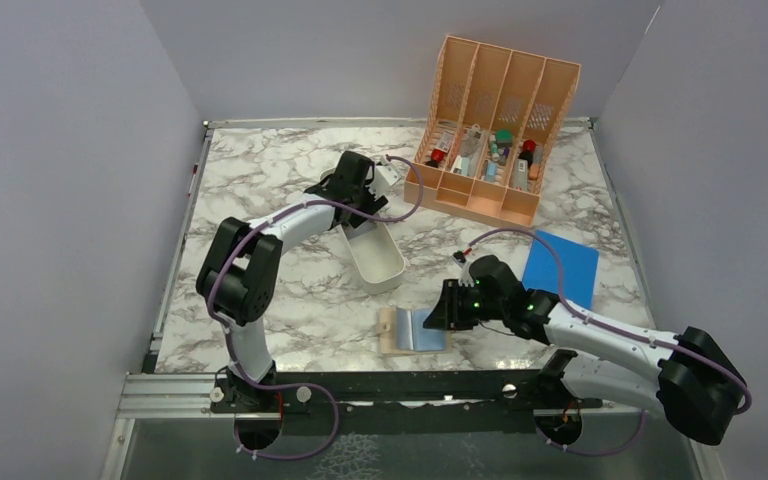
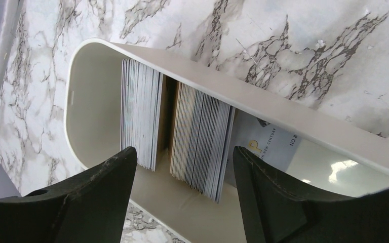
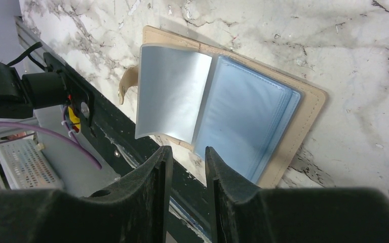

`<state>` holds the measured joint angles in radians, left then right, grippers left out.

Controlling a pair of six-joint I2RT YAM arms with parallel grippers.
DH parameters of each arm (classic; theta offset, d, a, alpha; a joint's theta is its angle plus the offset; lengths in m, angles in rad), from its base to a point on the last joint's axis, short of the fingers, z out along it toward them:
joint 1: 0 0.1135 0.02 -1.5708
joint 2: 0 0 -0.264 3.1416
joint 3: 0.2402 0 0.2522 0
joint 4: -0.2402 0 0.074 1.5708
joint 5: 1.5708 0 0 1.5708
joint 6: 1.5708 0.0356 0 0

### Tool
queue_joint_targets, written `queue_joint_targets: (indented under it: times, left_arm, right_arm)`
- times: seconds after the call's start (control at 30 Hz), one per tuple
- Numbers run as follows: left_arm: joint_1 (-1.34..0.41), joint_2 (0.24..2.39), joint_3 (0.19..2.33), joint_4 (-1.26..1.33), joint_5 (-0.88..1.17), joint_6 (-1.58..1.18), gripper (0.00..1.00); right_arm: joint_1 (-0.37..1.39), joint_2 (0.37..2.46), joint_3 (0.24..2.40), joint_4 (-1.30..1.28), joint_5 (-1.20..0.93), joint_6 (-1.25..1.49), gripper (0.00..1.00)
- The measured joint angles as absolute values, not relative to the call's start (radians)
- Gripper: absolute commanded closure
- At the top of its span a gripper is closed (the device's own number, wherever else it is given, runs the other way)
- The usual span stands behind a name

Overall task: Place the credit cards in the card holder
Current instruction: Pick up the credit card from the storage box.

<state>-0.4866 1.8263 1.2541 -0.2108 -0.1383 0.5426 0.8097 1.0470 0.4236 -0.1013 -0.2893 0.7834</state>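
Marble table (image 1: 290, 300), left tool (image 2: 183, 152) wide over credit cards (image 2: 142, 111), right tool (image 3: 187, 150) narrow, empty, card holder (image 3: 248, 116) near edge

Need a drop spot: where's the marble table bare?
Bare: far-left corner of the marble table, beyond the left arm; near-left, between that arm and the open tan card holder. Crowded: white oblong tray, peach slotted organizer, flat blue rectangle.

The left hand (image 2: 182, 152) reaches forward, fingers wide apart; the right hand (image 3: 187, 152) points inward, narrowly parted.

A marble table (image 1: 330, 320) carries a white tray (image 1: 375, 258), peach organizer (image 1: 505, 80), blue rectangle (image 1: 560, 268) and open card holder (image 1: 415, 330).
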Motion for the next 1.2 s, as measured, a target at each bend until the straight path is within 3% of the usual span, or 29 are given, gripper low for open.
queue_joint_targets:
  times: [0.73, 1.03, 1.2]
  left_arm:
    - [-0.491, 1.921, 1.266, -0.089, -0.297, 0.646, 0.29]
    - [-0.488, 1.933, 1.325, -0.069, -0.325, 0.681, 0.37]
    - [-0.482, 1.935, 1.326, -0.071, -0.322, 0.686, 0.48]
  right_arm:
    - [0.810, 1.075, 0.425, -0.107, -0.279, 0.761, 0.65]
    - [0.810, 1.082, 0.427, -0.107, -0.276, 0.758, 0.65]
    - [0.810, 1.076, 0.427, -0.108, -0.274, 0.758, 0.65]
